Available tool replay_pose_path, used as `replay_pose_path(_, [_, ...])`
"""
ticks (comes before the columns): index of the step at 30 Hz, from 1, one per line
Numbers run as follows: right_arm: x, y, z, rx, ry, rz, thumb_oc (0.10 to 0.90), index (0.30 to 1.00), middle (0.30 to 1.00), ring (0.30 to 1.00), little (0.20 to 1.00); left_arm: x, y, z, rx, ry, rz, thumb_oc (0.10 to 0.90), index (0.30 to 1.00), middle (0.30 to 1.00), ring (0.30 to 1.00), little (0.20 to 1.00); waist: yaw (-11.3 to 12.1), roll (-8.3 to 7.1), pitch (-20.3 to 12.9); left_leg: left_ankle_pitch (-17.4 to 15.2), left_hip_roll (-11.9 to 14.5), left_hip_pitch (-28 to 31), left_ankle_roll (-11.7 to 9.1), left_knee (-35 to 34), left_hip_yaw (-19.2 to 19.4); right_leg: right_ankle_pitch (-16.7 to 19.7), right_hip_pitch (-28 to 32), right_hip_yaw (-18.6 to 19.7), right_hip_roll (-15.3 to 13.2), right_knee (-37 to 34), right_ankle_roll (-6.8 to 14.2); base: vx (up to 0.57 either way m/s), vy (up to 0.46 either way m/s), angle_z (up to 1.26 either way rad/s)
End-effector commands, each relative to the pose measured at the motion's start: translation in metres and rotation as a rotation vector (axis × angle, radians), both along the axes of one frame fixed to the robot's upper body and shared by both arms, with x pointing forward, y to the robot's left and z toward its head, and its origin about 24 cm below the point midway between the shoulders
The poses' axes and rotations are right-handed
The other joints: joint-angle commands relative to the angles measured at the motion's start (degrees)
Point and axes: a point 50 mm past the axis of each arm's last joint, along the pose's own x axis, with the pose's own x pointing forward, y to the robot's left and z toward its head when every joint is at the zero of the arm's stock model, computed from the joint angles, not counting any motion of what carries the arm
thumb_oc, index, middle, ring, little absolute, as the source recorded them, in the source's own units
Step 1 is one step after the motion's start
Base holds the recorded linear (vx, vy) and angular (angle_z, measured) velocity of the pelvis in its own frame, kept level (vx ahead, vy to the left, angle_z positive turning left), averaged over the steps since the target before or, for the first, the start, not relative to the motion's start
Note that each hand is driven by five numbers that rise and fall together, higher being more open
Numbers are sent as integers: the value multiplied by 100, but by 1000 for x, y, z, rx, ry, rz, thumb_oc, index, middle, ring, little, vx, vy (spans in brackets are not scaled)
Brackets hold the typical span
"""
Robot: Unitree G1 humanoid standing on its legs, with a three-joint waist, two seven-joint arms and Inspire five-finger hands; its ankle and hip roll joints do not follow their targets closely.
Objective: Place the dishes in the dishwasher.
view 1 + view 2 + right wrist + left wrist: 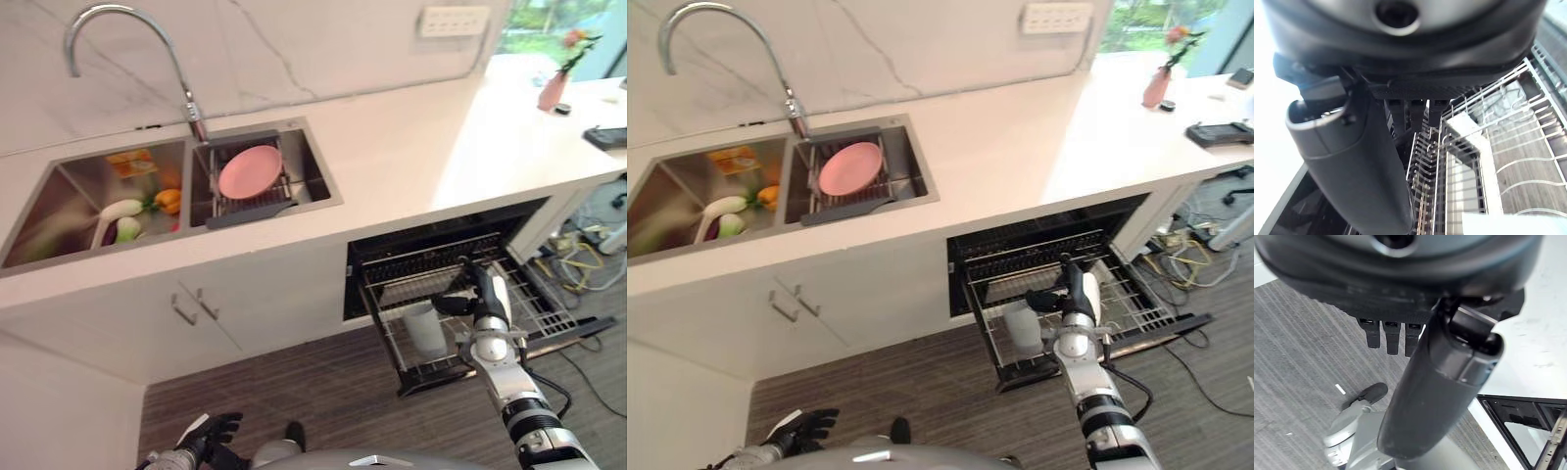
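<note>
White counter with a double sink at left: vegetables in one basin, pink plate on a rack in the other. Low at left, left hand over the floor, fingers straight, holding nothing. At right, pulled-out dishwasher rack with a white cup standing inside, right hand just beside it, fingers straight, empty.

A plate lies on a rack in the sink's right basin; vegetables lie in the left. A cup stands in the pulled-out dishwasher rack below the tabletop.
</note>
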Motion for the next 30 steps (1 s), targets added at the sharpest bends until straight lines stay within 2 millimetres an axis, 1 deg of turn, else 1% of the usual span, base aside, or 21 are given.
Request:
replay_pose_path(1, [24, -3, 50, 25, -261, 56, 800, 900, 900, 900, 900, -2, -12, -6, -21, 12, -32, 800, 900, 900, 900, 900, 94, 248, -46, -103, 652, 148, -418, 86, 292, -973, 95, 173, 256, 87, -168, -25, -107, -49])
replay_pose_path(5, [25, 9, 63, 102, -361, 83, 800, 900, 900, 900, 900, -9, -17, -12, -19, 39, -19, 800, 900, 900, 900, 900, 18, 301, -8, -12, 770, 196, -484, 112, 302, -1069, 92, 285, 383, 87, -254, -33, -93, -21])
replay_pose_path(6, [26, 16, 80, 117, -453, 126, 800, 900, 900, 900, 900, -14, -18, -15, -5, 58, 10, 800, 900, 900, 900, 900, -36, 337, 24, 51, 807, 198, -507, 144, 296, -1115, 77, 355, 418, 87, -289, -42, -81, -9])
replay_pose_path(7, [25, 16, 81, 117, -453, 126, 800, 900, 900, 900, 900, -14, -19, -16, -5, 58, 10, 800, 900, 900, 900, 900, -37, 343, 25, 51, 812, 199, -511, 146, 295, -1118, 79, 356, 423, 87, -293, -44, -73, -10])
replay_pose_path(9, [22, 19, 100, 62, -532, 179, 800, 900, 900, 900, 900, -18, -18, -19, 39, 70, 42, 800, 900, 900, 900, 900, -120, 347, 106, 66, 816, 104, -544, 353, 274, -1131, 63, 444, 414, 87, -319, -86, -47, -8])
replay_pose_path(10, [14, 19, 117, -19, -588, 230, 800, 900, 900, 900, 900, -16, -17, -22, 84, 63, 92, 800, 900, 900, 900, 900, -238, 288, 227, 154, 800, -253, -576, 911, 358, -1113, 49, 436, 325, 87, -328, -113, -45, -2])
replay_pose_path(12, [14, 19, 117, -21, -588, 231, 800, 900, 900, 900, 900, -16, -18, -23, 84, 62, 93, 800, 900, 900, 900, 900, -259, 292, 216, 129, 804, -313, -576, 978, 330, -1116, 35, 417, 323, 87, -330, -90, -5, 16])
replay_pose_path(13, [5, 17, 129, -77, -622, 259, 800, 900, 900, 900, 900, -9, -16, -24, 122, 50, 151, 800, 900, 900, 900, 900, -555, 173, 268, 237, 1027, -528, -601, 1318, 1308, -1098, 16, 232, 205, 87, -346, -145, 53, 53])
replay_pose_path(14, [2, 17, 131, -81, -626, 272, 800, 900, 900, 900, 900, -7, -14, -24, 142, 53, 164, 800, 900, 900, 900, 900, -689, 161, 257, 239, 1239, -480, -587, 1379, 1792, -1089, -14, 134, 155, 87, -336, -144, 56, 100])
replay_pose_path(15, [2, 17, 132, -82, -625, 275, 800, 900, 900, 900, 900, -7, -15, -24, 142, 53, 166, 800, 900, 900, 900, 900, -668, 170, 259, 223, 1254, -472, -589, 1397, 1828, -1084, -24, 167, 159, 87, -338, -42, 201, 85])
replay_pose_path(16, [-2, 21, 135, -51, -641, 312, 800, 900, 900, 900, 900, -18, -16, -28, 174, 86, 170, 800, 900, 900, 900, 900, -778, 283, 218, 320, 1451, -295, -672, 1313, 1895, -1026, -50, 218, 139, 87, -261, 22, 283, 39])
replay_pose_path(17, [-2, 22, 137, -37, -652, 326, 800, 900, 900, 900, 900, -26, -19, -31, 179, 119, 172, 800, 900, 900, 900, 900, -810, 348, 190, 321, 1424, -185, -701, 1178, 1699, -960, -66, 269, 95, 92, -206, 24, 551, -22])
replay_pose_path(18, [-4, 25, 141, -10, -684, 341, 800, 900, 900, 900, 900, -32, -21, -34, 188, 149, 186, 800, 900, 900, 900, 900, -860, 397, 135, 387, 1526, -33, -815, 948, 1383, -821, -110, 285, -87, 115, -73, 17, 387, -25])
replay_pose_path(21, [-5, 26, 144, 5, -706, 337, 800, 900, 900, 900, 900, -32, -23, -35, 191, 154, 190, 800, 900, 900, 900, 900, -889, 401, 115, 454, 1601, 26, -830, 795, 1288, -763, -116, 226, -205, 124, -4, -27, 321, -16])
replay_pose_path(22, [-9, 22, 151, 3, -749, 323, 800, 900, 900, 900, 900, -26, -22, -35, 201, 138, 194, 800, 900, 900, 900, 900, -945, 411, 54, 407, 1676, 126, -800, 520, 1274, -613, -148, 95, -428, 161, 146, -47, 438, 0])
replay_pose_path(23, [-10, 21, 155, -2, -769, 315, 800, 900, 900, 900, 900, -22, -22, -34, 204, 129, 183, 800, 900, 900, 900, 900, -986, 432, 1, 343, 1632, 185, -777, 333, 1342, -531, -193, 14, -542, 228, 218, -64, 626, 39])
replay_pose_path(25, [-16, 13, 163, -33, -794, 296, 800, 900, 900, 900, 900, -11, -27, -33, 183, 102, 141, 800, 900, 900, 900, 900, -990, 438, -94, 129, 1348, 172, -704, 129, 1328, -280, -260, -142, -936, 430, 397, 2, 609, 65])
replay_pose_path(26, [-16, 12, 165, -30, -792, 310, 800, 900, 900, 900, 900, -10, -29, -33, 178, 98, 119, 800, 900, 900, 900, 900, -947, 367, -114, -69, 999, 121, -555, 153, 1122, -154, -262, -140, -1272, 617, 490, 94, 834, 61])
replay_pose_path(27, [-15, 14, 167, 34, -810, 328, 800, 900, 900, 900, 900, -9, -31, -33, 139, 94, 163, 800, 900, 900, 900, 900, -883, 286, -92, -380, 523, 197, -252, 114, 939, 5, -344, -42, -1674, 1170, 450, 89, 623, 54])
replay_pose_path(29, [-15, 14, 168, 60, -817, 336, 800, 900, 900, 900, 900, -10, -28, -33, 108, 97, 251, 800, 900, 900, 900, 900, -889, 204, -51, -481, 303, 254, -86, 88, 896, 93, -523, 203, -1845, 1649, 440, 66, 393, 46])
replay_pose_path(30, [-15, 14, 169, 62, -818, 338, 800, 900, 900, 900, 900, -10, -27, -32, 107, 96, 255, 800, 900, 900, 900, 900, -885, 177, -44, -498, 265, 256, -63, 91, 909, 73, -572, 249, -1902, 1727, 462, 112, 487, 30])
